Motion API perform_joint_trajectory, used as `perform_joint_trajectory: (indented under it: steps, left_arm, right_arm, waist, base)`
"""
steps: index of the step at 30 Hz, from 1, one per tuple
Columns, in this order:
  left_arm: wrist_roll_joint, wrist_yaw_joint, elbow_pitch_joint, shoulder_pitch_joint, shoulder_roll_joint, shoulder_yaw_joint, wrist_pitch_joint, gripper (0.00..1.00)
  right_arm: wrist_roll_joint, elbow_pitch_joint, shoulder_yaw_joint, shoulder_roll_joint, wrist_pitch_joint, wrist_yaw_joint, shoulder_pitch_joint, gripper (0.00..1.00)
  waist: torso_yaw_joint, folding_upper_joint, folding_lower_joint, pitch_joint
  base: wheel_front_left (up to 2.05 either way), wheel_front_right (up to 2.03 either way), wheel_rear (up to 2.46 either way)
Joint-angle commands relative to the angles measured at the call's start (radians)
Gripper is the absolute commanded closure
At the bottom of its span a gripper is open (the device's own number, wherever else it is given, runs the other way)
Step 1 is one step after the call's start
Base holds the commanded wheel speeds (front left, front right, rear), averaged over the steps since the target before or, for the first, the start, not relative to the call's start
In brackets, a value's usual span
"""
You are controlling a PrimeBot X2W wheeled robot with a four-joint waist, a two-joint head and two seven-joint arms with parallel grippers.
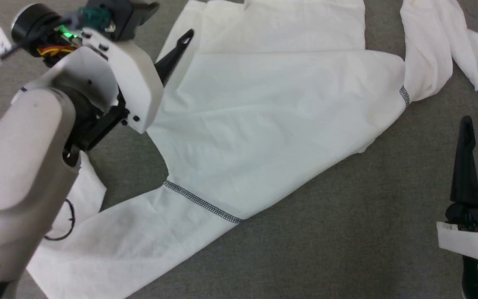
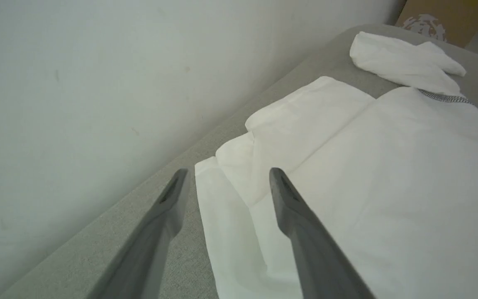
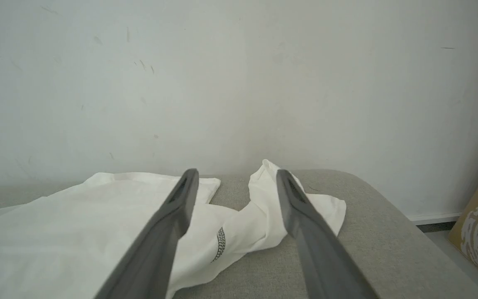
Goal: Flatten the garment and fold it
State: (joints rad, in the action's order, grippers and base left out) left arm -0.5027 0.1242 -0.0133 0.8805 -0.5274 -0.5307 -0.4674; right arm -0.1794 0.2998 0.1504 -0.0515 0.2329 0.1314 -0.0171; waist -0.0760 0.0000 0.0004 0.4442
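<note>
Grey padded surface [image 1: 326, 216] bore the white long-sleeved top [image 1: 264, 124], sleeves running seven to two o'clock. Left wrist: left gripper [image 2: 228, 176] gaped astride its folded edge. Right wrist: right gripper [image 3: 237, 176] gaped, crumpled sleeve [image 3: 255, 216] at twelve.

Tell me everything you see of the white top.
The garment is a thin white long-sleeved top with dark stitched shoulder seams, lying mostly flat, lightly creased, on the grey padded surface. One sleeve stretches out straight; the other is bunched and twisted. The open left gripper hangs over its edge; contact unclear.
</note>
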Motion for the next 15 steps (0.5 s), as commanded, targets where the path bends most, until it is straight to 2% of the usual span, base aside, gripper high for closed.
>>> perform_joint_trajectory:
  steps: [1,6,13,14,15]
  left_arm:
    - [-0.030,0.006,-0.026,0.020,-0.016,-0.019,-0.039,0.00]
    - [-0.104,0.006,-0.105,0.067,-0.077,-0.079,-0.189,0.00]
    - [-0.108,-0.004,-0.184,0.045,-0.147,-0.100,-0.288,0.00]
    - [-0.115,-0.004,-0.191,0.035,-0.154,-0.106,-0.303,0.08]
    - [-0.127,-0.003,-0.194,0.025,-0.157,-0.108,-0.310,0.64]
  right_arm:
    - [-0.010,-0.007,-0.007,0.001,0.008,-0.001,-0.020,0.00]
    - [-0.024,-0.037,-0.030,0.001,0.020,-0.001,-0.057,0.00]
    - [-0.044,-0.054,-0.044,0.001,0.027,-0.001,-0.085,0.00]
    - [-0.046,-0.055,-0.042,0.001,0.028,-0.001,-0.086,0.00]
    - [-0.048,-0.056,-0.040,0.001,0.028,-0.001,-0.086,0.00]
  waist:
    - [-0.050,0.0000,-0.0004,0.068]
    - [-0.082,0.0000,-0.0004,0.125]
    - [-0.121,0.0000,-0.0004,0.180]
    - [-0.124,0.0000,-0.0004,0.183]
    - [-0.125,0.0000,-0.0004,0.185]
  base:
    - [0.00,0.00,0.00]
    - [0.00,0.00,0.00]
    - [0.00,0.00,0.00]
    - [0.00,0.00,0.00]
    - [0.00,0.00,0.00]
